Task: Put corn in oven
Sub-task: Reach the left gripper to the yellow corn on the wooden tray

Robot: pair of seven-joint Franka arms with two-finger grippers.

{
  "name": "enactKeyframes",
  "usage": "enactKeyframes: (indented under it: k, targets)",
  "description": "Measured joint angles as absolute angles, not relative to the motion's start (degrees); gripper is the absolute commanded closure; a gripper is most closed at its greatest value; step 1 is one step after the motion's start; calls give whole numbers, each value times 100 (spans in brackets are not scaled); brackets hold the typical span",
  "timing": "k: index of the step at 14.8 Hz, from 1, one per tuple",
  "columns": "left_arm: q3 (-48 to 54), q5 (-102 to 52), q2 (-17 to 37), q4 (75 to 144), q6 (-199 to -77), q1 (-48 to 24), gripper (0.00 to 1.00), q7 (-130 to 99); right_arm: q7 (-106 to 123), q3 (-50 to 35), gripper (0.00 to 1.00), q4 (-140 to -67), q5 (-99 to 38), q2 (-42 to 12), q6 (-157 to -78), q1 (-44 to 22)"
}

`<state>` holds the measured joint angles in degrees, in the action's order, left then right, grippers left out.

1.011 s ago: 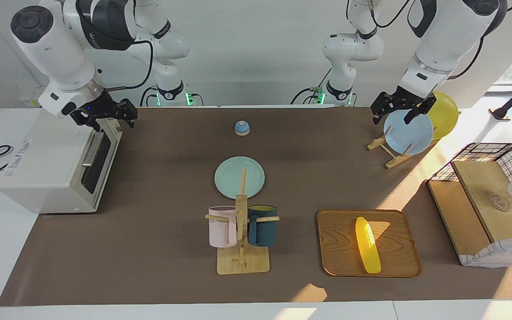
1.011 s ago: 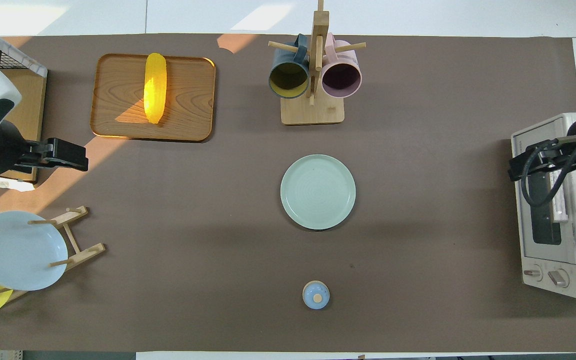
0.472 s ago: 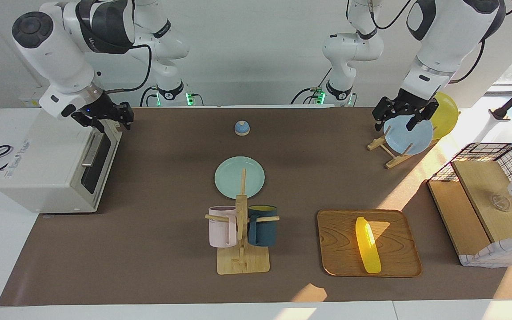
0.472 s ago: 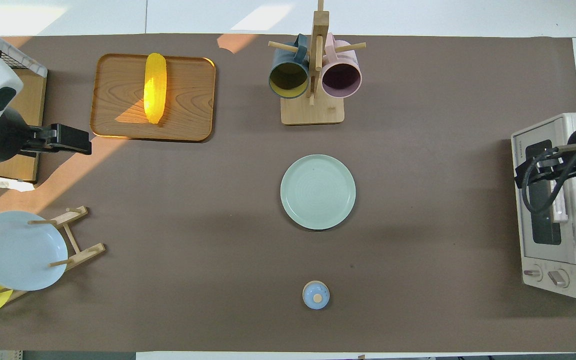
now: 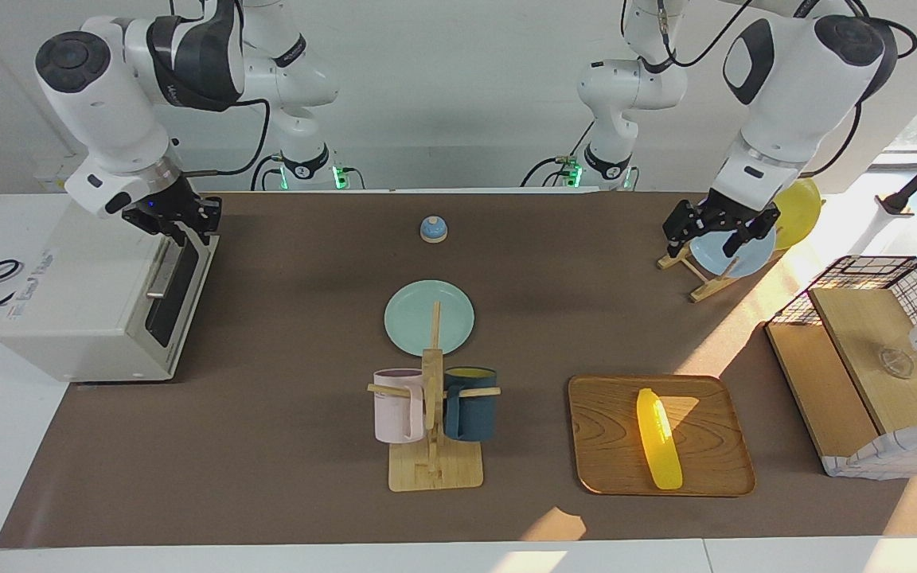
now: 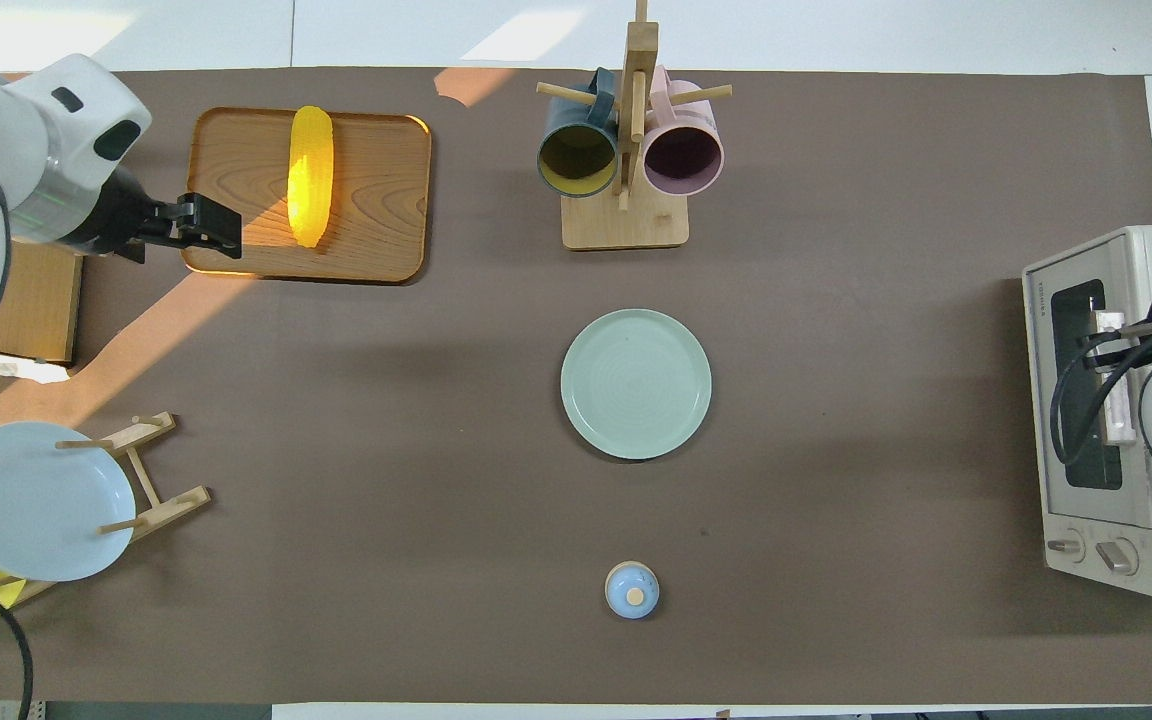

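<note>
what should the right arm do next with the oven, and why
Probably pull the handle down and away to drop the door. The oven is shut, the right gripper sits shut at the door's top edge, and the corn lies on the wooden tray, so nothing can go in yet.

Right end effector [image 5: 184, 223] points down at ten o'clock in the facing view, fingertips together; left end effector [image 5: 712, 227], fingers spread, hangs raised at two o'clock.
</note>
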<state>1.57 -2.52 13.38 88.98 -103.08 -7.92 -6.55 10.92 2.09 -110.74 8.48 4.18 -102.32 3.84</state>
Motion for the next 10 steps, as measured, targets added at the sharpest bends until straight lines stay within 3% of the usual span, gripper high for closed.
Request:
enactKeyframes:
  k: [5,10]
  targets:
    - [171,-252,2616,8287,-11109,-792,0,-255,1188,213,100,-11363,1026,478,-10488,491]
    - [215,-252,3920,7151,-11608,-793,0,-65,1189,216,100,-11557,1033,482,-10765,636]
